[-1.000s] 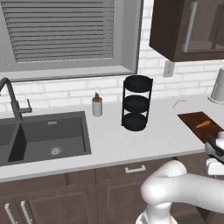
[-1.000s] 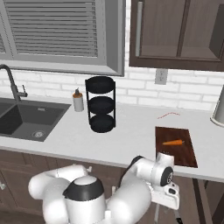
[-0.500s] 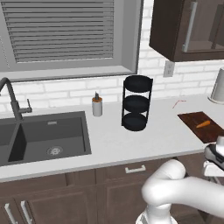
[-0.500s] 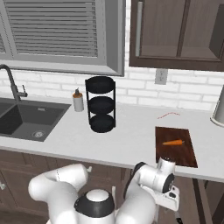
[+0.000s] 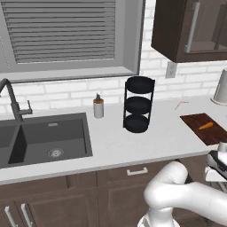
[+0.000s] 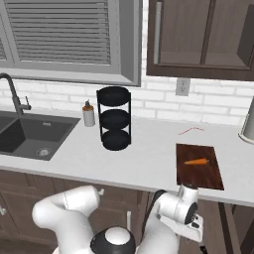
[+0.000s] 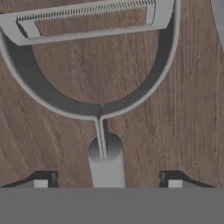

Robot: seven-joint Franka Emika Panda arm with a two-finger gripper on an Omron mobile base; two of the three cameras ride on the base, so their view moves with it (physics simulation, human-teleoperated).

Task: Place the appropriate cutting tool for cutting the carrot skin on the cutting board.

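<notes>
A grey Y-shaped peeler (image 7: 106, 162) lies on a brown wooden surface, its slotted blade (image 7: 87, 19) at the top of the hand view. My gripper (image 7: 107, 180) is open, just above the peeler's handle, with one fingertip (image 7: 41, 180) on each side and apart from it. The hand (image 6: 188, 216) hangs below the counter's front edge, under the cutting board (image 6: 198, 174). The dark reddish-brown board (image 5: 195, 120) lies on the counter at the right, and the small orange carrot (image 6: 196, 161) (image 5: 205, 126) rests on it.
A black three-tier rack (image 6: 114, 119) stands mid-counter beside a small bottle (image 6: 89, 115). The sink (image 5: 44, 137) with its faucet is at the left. A thin red object (image 6: 191, 130) lies behind the board. Dark wall cabinets (image 6: 198, 34) hang above.
The hand has sunk a little lower beneath the counter edge. The carrot and board have not moved.
</notes>
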